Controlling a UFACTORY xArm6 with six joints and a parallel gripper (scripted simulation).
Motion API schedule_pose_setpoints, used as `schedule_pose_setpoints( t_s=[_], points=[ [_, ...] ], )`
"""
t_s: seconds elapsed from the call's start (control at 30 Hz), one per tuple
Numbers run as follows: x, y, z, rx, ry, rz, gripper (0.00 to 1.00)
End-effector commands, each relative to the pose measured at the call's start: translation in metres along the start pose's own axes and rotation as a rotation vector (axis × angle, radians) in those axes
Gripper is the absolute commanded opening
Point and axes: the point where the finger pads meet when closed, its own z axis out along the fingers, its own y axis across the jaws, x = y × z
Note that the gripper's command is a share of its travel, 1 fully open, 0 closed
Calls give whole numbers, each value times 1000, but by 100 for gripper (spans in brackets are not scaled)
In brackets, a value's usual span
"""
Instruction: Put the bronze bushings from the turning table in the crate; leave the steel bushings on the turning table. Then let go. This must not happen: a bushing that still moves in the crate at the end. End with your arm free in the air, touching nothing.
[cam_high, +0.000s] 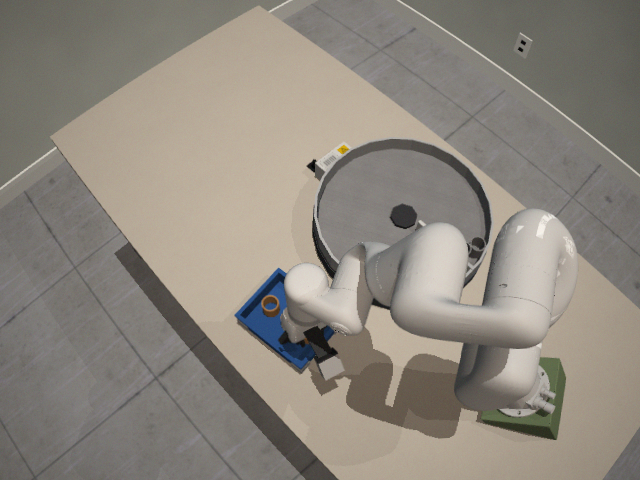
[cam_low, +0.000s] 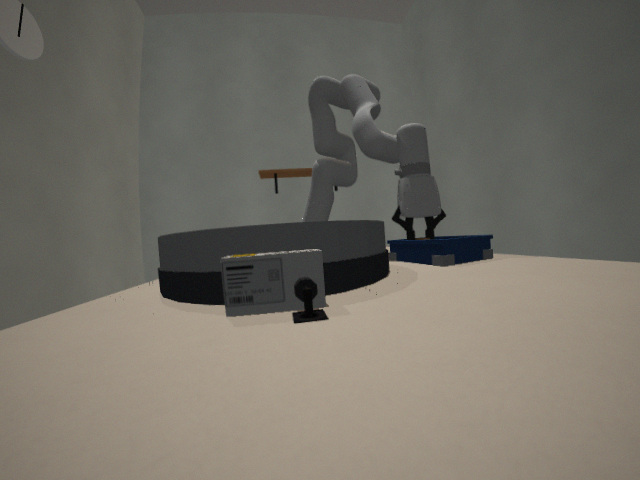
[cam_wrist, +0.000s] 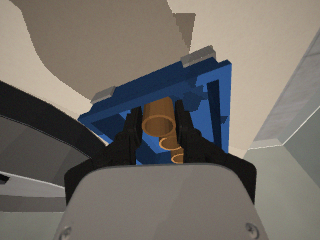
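Note:
My gripper (cam_low: 420, 235) (cam_wrist: 158, 110) is shut on a bronze bushing (cam_wrist: 159, 107) (cam_low: 422, 238), its fingers pointing down inside the blue crate (cam_high: 268, 330) (cam_low: 457, 250) (cam_wrist: 225, 95). The held bushing is upright; whether it touches the crate floor is hidden. Another bronze bushing (cam_high: 270, 305) stands in the crate. The wrist view shows two bushings beyond the held one, a nearer bushing (cam_wrist: 171, 144) and a farther bushing (cam_wrist: 178, 158), partly hidden. On the turning table (cam_high: 361, 196) (cam_low: 268, 237), a dark grey steel bushing (cam_high: 477, 244) stands near the right rim; the arm hides part of the table.
The turning table's raised wall stands beside the crate. A black hub (cam_high: 403, 215) is at its middle. A white labelled box (cam_high: 331, 157) (cam_low: 253, 286) and a small black stand (cam_low: 308, 304) are by its far side. The green arm base (cam_high: 555, 392) is at the lower right.

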Motion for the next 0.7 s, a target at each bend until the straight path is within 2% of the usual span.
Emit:
schedule_pose_setpoints(
  t_s=[0.0, 0.67],
  points=[
    [-1, 1, -1, -2, -2, 0, 0],
    [-1, 1, 2, -2, -2, 0, 0]
  ],
)
